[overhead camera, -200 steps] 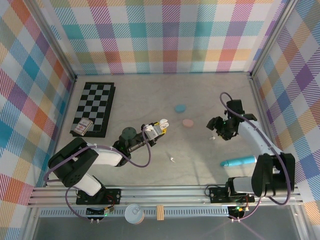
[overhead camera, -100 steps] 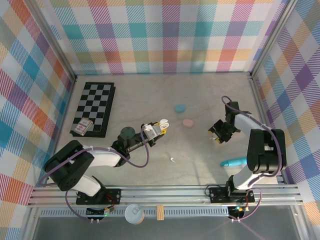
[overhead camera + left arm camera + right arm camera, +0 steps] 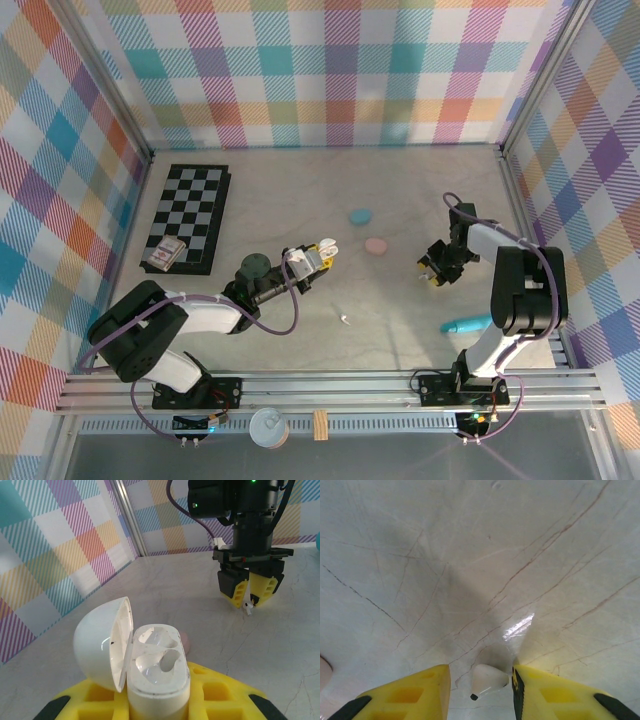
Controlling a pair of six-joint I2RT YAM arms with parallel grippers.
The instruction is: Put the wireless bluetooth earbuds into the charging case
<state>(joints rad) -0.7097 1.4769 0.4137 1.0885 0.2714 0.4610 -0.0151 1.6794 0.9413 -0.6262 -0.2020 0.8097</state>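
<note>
Earbud (image 3: 489, 679) lies on the table (image 3: 470, 555) between the spread fingers (image 3: 420, 690) of my right tool (image 3: 480, 674), unpinched; the open charging case (image 3: 157, 670), pinched in my left tool (image 3: 318, 257), sits well apart leftward

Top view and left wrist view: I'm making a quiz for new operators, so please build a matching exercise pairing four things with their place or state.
Things:
1. white case
2. chessboard
3. turquoise tube
4. pink case

Places or states:
A. flat at the table's far left
B. lid open, clamped in the left jaws
C. lying at the near right
D. mid-table beside a blue case

Pairs: 1-B; 2-A; 3-C; 4-D
</note>
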